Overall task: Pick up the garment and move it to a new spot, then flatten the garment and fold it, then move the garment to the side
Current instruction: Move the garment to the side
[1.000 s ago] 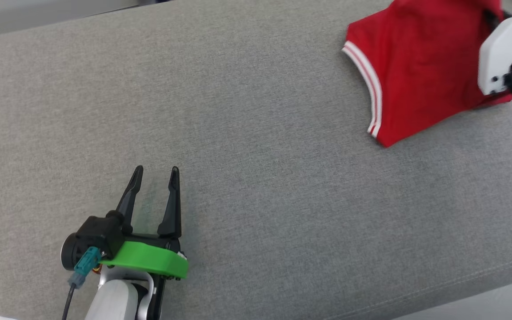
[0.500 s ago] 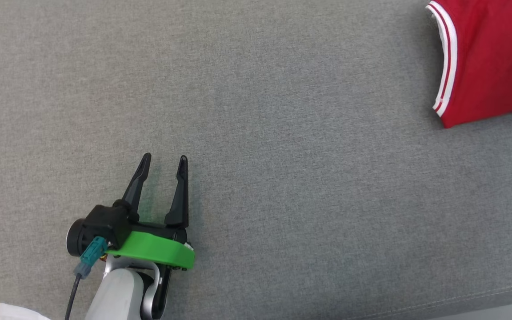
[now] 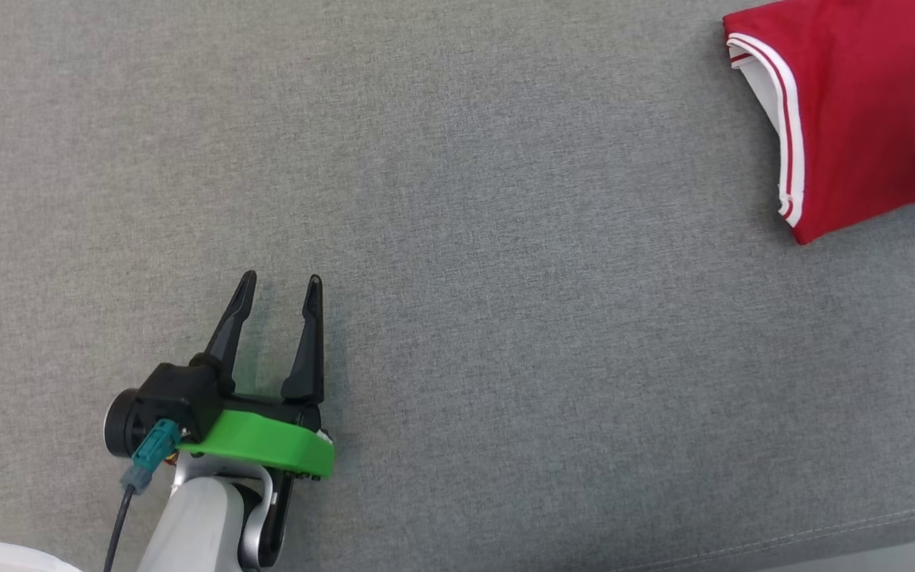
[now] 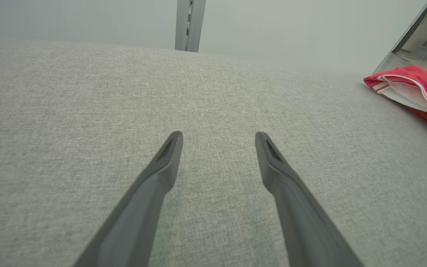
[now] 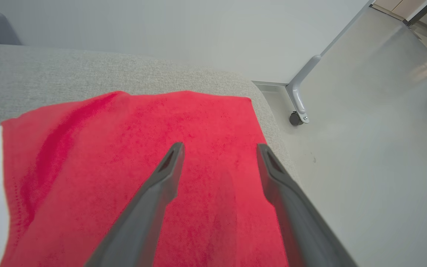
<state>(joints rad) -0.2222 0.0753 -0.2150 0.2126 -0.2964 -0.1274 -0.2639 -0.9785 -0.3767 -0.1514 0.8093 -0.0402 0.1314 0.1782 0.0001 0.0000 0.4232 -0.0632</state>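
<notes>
My left gripper point(image 3: 280, 280) is open and empty over the grey cushion point(image 3: 505, 238), well apart from the red garment point(image 3: 862, 103) at the right end. My right gripper point(image 5: 219, 146) hangs open just above it. I think I should lift straight up, so the fingers do not drag the cloth.

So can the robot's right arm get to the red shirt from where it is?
Probably yes. The right gripper hangs open right over the red shirt, which lies on the grey cushion, and nothing sits between them. It likely just needs to come down.
</notes>
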